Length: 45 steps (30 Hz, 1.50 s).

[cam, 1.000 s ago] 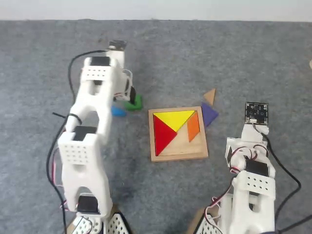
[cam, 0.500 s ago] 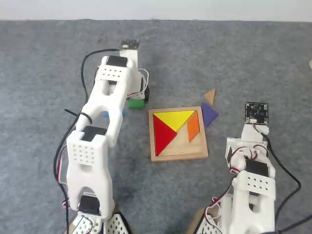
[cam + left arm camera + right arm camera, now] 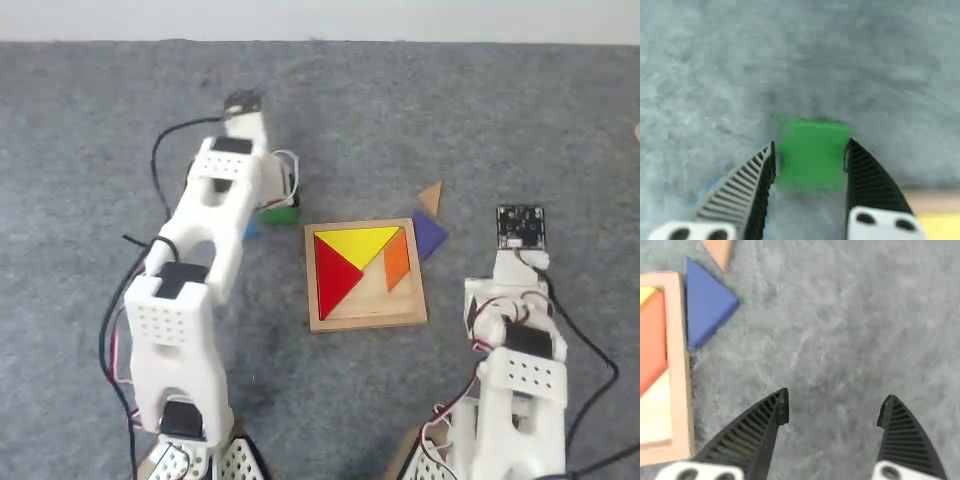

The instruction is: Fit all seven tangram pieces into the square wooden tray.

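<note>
In the tray: three pieces lie flat inside the square wooden tray [image 3: 365, 322]. A yellow triangle [image 3: 356, 244] runs along the far side, a red triangle [image 3: 332, 276] along the side toward the left arm, and an orange piece [image 3: 397, 260] sits against the side toward the right arm.
Unfilled: pale bare wood shows across the near part of the tray floor.
Outside: I count four pieces, so the job looks a little under half done.
Piece between the fingers: the green square [image 3: 812, 152] is just off the tray's far corner on the left arm's side, clear of the rim.
Left arm: the left tool [image 3: 810, 145] has a finger to either side of the green square but is not closed on it. Whether the piece is lifted I cannot tell.
Half hidden: a light-blue piece [image 3: 250, 229] peeps out from under the left arm, near the green one. Its outline cannot be read.
Right-hand strays: the violet triangle [image 3: 707, 302] lies just beside the tray's outer rim, with a small tan triangle [image 3: 430, 197] just beyond it.
Right arm: the right tool [image 3: 836, 397] has its fingers wide apart, holding nothing, above bare worktop [image 3: 500, 120] beside the tray.
Materials: the pieces are flat, straight-edged and matt, apparently painted wood, though the tan one looks unpainted. The tray is light wood with a raised rim. The worktop cover is a grey, mottled, felt-like fabric. The fingers are black and ribbed on white plastic.
</note>
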Available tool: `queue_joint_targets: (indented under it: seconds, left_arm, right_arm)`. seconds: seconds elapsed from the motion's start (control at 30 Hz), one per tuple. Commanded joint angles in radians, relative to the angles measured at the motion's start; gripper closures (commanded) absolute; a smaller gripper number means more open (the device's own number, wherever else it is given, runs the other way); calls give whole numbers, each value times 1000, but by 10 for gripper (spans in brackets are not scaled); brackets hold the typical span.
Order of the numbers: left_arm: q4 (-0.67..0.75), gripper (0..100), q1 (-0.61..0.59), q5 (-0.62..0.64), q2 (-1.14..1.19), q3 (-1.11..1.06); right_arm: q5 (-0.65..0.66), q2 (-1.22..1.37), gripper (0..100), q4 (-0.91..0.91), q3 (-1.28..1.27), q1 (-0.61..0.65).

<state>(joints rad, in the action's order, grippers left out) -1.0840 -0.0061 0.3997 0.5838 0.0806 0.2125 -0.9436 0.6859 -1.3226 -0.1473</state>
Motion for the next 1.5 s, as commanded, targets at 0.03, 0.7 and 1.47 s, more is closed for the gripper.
queue_joint_targets:
  seconds: [0.03, 0.7, 1.47]
  left_arm:
    - [77, 785, -83, 31, -114, -19]
    - [110, 785, -84, 26, -75, -18]
    - [110, 785, -83, 26, -74, -18]
  right_arm:
    - [60, 134, 710, 68, 236, 105]
    - [-78, 1251, 596, 68, 1175, 308]
    - [-121, 1627, 878, 389, 1640, 282]
